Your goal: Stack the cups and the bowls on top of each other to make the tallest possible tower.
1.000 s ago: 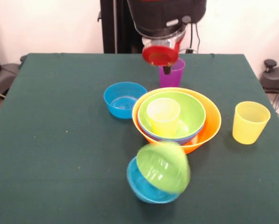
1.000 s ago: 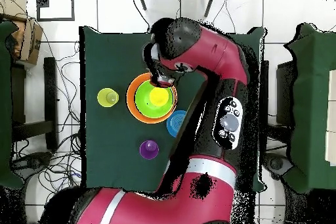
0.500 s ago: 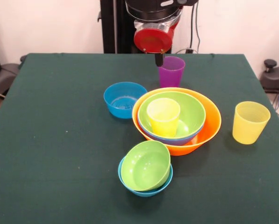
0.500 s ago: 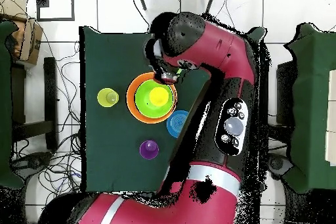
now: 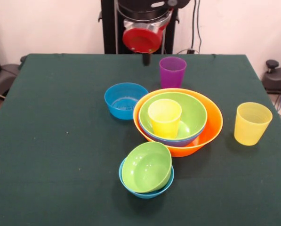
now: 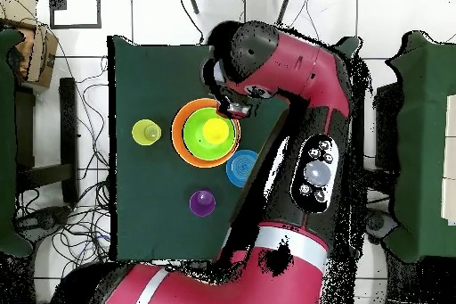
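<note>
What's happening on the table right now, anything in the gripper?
Nothing visible in the gripper; it hangs high over the table, near the bowl tower. The tower so far: the orange bowl holds a blue and a green bowl with a yellow cup inside. A small green bowl sits tilted in a blue one. The purple cup, ribbed cup and blue bowl stand loose.

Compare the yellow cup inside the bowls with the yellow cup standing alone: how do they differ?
The nested yellow cup sits in the green bowl of the tower, leaning slightly; the lone yellow cup stands upright on the table. The lone cup looks faintly ribbed, the nested one smooth. Both are tapered, open side up.
</note>
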`<state>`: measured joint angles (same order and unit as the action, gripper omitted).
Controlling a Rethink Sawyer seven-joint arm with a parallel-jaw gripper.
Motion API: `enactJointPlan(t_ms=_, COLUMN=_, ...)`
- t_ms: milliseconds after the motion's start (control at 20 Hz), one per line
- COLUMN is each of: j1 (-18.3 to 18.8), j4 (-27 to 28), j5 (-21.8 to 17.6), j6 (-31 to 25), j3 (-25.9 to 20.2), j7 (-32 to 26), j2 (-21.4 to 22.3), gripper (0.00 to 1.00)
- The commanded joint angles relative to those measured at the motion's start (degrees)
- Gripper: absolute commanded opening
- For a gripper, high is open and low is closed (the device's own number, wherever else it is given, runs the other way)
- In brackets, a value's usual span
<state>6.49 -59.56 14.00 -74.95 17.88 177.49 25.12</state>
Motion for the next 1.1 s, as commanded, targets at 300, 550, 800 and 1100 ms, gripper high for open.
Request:
enactJointPlan(t_ms=300, j1=1.3, j4=-4.4, j5=-10.9, j6=13.3, j3=-1.2, j7=-5.6, j2=-3.9, gripper=0.00)
enactJointPlan(t_ms=550, j1=2.4, j4=1.0, j5=-12.7, j6=17.8, j3=-0.4, j7=-3.4, j2=-8.3, gripper=0.00)
enactJointPlan(t_ms=800, j1=1.4, j4=9.1, j5=-11.4, j6=17.1, j3=1.8, j7=3.5, j2=-13.4, gripper=0.00)
enactJointPlan(t_ms=1100, j1=1.2, j4=19.2, j5=-7.7, j6=13.4, j3=3.7, j7=9.2, j2=-18.5, gripper=0.00)
